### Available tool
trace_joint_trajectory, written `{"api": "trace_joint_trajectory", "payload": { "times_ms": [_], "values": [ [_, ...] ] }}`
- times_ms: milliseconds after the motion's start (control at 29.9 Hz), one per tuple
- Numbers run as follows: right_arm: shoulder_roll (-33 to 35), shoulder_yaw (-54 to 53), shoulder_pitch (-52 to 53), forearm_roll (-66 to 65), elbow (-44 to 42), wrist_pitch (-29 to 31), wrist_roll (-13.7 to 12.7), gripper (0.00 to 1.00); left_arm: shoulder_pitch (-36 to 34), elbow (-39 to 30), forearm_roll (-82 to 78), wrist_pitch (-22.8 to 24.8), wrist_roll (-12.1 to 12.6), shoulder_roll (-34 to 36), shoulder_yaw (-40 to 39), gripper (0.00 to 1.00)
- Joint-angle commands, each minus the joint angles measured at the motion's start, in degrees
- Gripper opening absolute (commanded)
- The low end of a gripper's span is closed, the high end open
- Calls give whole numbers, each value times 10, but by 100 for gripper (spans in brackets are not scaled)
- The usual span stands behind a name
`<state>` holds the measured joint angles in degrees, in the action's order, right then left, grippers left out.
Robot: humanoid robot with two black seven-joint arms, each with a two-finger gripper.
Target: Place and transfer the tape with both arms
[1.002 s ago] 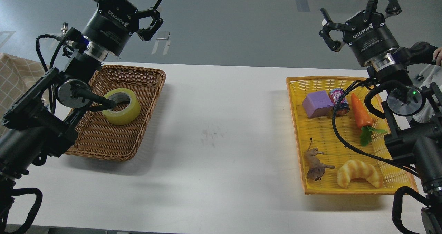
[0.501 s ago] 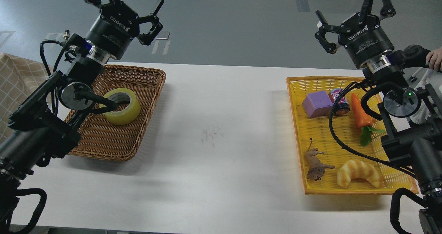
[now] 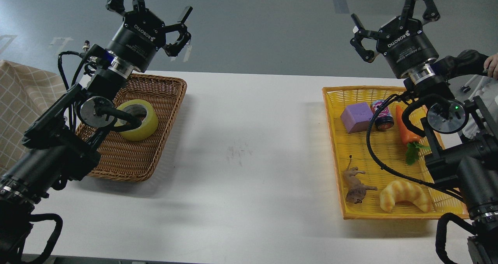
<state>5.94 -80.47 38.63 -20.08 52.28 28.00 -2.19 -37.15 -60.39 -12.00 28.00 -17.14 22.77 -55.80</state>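
The tape point(image 3: 138, 119) lies in the wicker basket point(image 3: 163, 100) at nine o'clock, both the left gripper point(image 3: 155, 7) and right gripper point(image 3: 391, 16) raised with fingers apart, empty.

tape point(image 3: 138, 119) in the wicker basket point(image 3: 155, 155) at table point(image 3: 249, 178) left; toy-filled tray point(image 3: 334, 147) at right.

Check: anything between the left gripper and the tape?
Nothing visible. The left gripper is open, raised beyond the brown basket; the tape lies in it uncovered. Only the arm's own elbow joint overlaps the roll's left edge in this view.
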Motion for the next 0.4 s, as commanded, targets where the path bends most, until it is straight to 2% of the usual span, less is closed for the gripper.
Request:
{"api": "trace_joint_trajectory", "payload": {
  "times_ms": [0,368],
  "values": [
    [-4,0,-2,-1,0,0,0,100,1,0,-1,0,-1,0,2,98],
    [-6,0,-2,-1,0,0,1,100,10,-1,-1,0,-1,-1,2,98]
  ]
}}
